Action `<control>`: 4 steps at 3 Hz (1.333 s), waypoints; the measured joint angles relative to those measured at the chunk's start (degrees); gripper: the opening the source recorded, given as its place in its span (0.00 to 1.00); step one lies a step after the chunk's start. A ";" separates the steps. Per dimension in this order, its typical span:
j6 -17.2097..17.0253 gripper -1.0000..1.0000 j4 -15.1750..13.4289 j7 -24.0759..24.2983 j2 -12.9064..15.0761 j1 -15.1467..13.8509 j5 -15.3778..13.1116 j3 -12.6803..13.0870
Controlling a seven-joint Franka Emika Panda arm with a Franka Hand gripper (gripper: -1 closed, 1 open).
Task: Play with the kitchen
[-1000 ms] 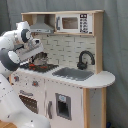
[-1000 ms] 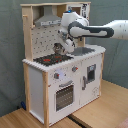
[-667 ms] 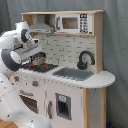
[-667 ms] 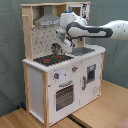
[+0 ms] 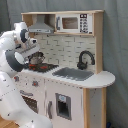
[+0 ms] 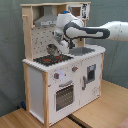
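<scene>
1. The kitchen [image 5: 75,85] [image 6: 65,80] stands on a wooden floor before a grey backdrop, with pale wood sides and white panels.
2. The gripper [image 5: 34,59] [image 6: 56,48] hangs over the black-red hob [image 5: 41,67] [image 6: 50,59], at the counter's end away from the sink (its fingers are closed, not spread).
3. The grey sink [image 5: 74,74] [image 6: 82,51] fills the counter's other half, the black faucet [image 5: 85,59] at its back edge.
4. The range hood [image 5: 41,26] [image 6: 47,21] hangs above the hob, the microwave [image 5: 74,23] beside it.
</scene>
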 joint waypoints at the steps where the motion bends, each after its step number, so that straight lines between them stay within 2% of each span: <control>1: -0.03 0.00 4.09 -0.03 -0.92 -4.28 -0.01 4.80; 4: -0.11 0.00 15.46 -0.84 -5.10 -14.58 -0.01 15.69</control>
